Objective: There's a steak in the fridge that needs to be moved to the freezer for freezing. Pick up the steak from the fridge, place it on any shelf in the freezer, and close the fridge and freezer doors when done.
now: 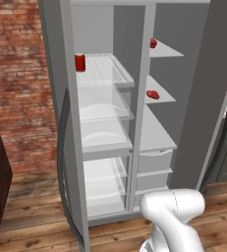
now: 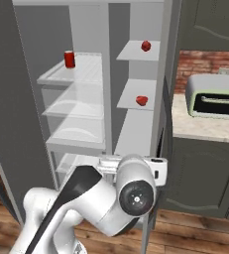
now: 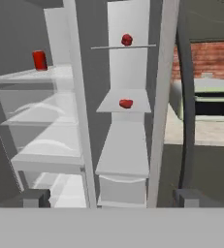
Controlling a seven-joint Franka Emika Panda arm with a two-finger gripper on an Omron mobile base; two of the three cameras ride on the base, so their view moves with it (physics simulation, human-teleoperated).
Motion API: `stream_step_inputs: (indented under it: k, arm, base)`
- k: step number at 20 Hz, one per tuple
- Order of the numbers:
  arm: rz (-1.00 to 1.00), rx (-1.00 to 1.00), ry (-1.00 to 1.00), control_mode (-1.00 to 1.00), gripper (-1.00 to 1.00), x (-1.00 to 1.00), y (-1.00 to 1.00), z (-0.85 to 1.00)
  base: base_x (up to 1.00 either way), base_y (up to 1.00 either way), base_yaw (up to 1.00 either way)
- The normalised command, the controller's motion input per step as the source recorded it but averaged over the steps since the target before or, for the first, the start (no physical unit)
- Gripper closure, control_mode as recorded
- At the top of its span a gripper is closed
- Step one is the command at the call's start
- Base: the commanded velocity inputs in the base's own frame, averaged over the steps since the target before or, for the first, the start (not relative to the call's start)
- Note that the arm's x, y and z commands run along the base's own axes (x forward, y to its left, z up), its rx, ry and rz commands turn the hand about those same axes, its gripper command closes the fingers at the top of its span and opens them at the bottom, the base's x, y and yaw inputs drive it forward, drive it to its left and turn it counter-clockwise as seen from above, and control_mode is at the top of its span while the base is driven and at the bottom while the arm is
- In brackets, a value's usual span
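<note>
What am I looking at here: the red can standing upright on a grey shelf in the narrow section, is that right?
Not quite. The red can does stand upright, but it is on the top clear glass shelf of the wider section, not on a grey shelf in the narrow one. The left base view shows this plainly.

Even, flat light (rendered); perhaps slightly soft.
</note>
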Motion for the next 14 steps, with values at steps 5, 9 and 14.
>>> stream_step_inputs:
  k: [5,9,14]
  arm:
    - [0.09,0.00,-0.05,-1.00,-1.00,0.37,-0.54,-0.17]
    - [0.11,0.00,-0.08,-1.00,-1.00,0.08,-0.73,-0.14]
    - [0.10,0.00,-0.07,-1.00,-1.00,0.13,-0.56,-0.22]
  base:
    - [0.00,0.00,0.00]
    - [0.00,0.00,0.00]
    - [0.00,0.00,0.00]
